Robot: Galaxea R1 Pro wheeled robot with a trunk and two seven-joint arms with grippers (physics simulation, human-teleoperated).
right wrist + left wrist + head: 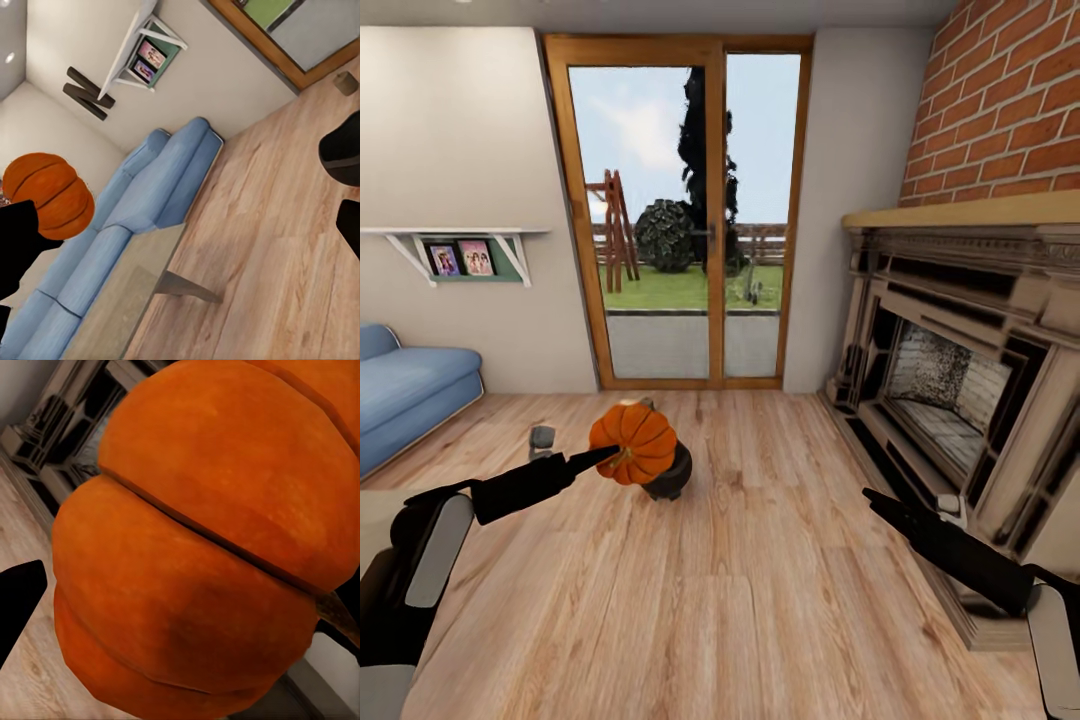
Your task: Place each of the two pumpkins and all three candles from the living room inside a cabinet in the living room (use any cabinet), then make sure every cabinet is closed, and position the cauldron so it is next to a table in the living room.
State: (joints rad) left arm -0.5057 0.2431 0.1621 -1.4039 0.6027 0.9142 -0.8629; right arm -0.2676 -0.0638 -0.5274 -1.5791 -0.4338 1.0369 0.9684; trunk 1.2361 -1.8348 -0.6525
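A wood-floored living room with a fireplace. A pumpkin is gripped in the left fingers, above the cauldron; cabinet stowing seems next. Right fingers: empty.

Honestly we can't make out any readable text, labels, brands or numbers here, except a single letter N. The closest other things are the two framed pictures on the white wall shelf at the left of the head view, but they're just small blurry colour photos, no lettering we can read. In the right wrist view, upper left, a dark zigzag wall piece is a letter N.
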